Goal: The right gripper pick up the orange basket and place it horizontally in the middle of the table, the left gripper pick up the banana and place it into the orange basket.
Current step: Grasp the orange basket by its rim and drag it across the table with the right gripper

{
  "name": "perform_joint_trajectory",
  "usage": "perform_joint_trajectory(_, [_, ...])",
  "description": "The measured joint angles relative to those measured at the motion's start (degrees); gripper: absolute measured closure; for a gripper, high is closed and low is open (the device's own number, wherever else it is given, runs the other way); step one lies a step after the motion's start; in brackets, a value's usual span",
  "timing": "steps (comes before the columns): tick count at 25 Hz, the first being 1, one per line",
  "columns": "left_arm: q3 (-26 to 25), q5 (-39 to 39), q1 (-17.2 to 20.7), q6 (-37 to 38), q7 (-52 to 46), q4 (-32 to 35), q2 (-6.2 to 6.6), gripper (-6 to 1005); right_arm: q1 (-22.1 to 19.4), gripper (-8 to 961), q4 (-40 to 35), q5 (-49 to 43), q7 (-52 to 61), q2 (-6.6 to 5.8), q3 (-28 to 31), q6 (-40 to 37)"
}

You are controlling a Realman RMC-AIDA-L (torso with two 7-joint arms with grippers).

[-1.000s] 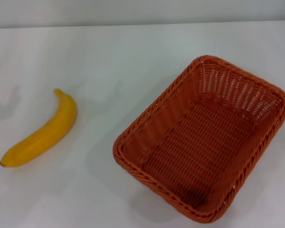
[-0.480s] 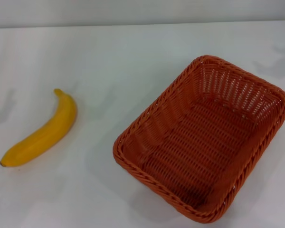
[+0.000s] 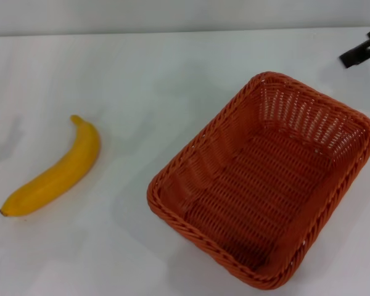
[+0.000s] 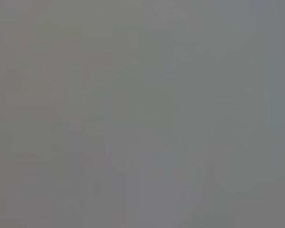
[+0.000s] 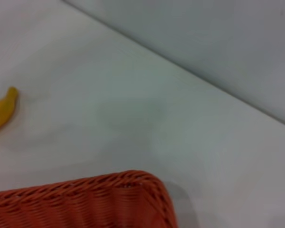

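Only the thin black tip of the right gripper (image 3: 362, 52) showed, at the far right edge of the head view, above the table (image 3: 172, 68) and beyond the far right corner of the orange basket (image 3: 265, 179), apart from its rim. Whether its fingers were parted or closed could not be told. The left gripper was out of sight, and its wrist view gave only a featureless grey blur.

The basket sat on the right half of the table, a large rectangular wicker piece turned at an angle, one corner pointing away from the robot. Its rim was a thick braid, its walls were upright slats with gaps between them, and its floor was tightly woven in ridged rows. The right wrist view caught one rounded braided corner (image 5: 133, 190) against the smooth white tabletop (image 5: 133, 95).

The banana (image 3: 55, 172) lay well apart on the left side, flat on the table, smooth and bright yellow, gently curved, with its short stem toward the far side and its small dark tip toward the near left. Its end (image 5: 2, 111) also showed in the right wrist view.
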Motion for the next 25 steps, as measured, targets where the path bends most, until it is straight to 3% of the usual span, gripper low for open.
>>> perform_joint_trajectory(6, [0.00,0.07,0.09,0.03,0.01,0.11,0.01,120,5.07,187,5.94,-8.61,0.58,4.19,-3.14,-2.85])
perform_joint_trajectory(10, [0.00,0.07,0.11,-0.15,0.00,0.09,0.01,120,7.08,194,11.61,-12.66,0.55,5.43,-5.41,-4.98])
perform_joint_trajectory(14, [0.03,0.21,0.11,-0.14,0.00,0.09,0.02,120,8.70,201,15.91,-15.32,0.69,6.29,-6.27,-7.63])
perform_joint_trajectory(25, [0.09,0.64,-0.12,0.30,0.01,0.13,0.06,119,13.26,219,29.94,-17.29,0.89,6.38,-12.57,-16.09])
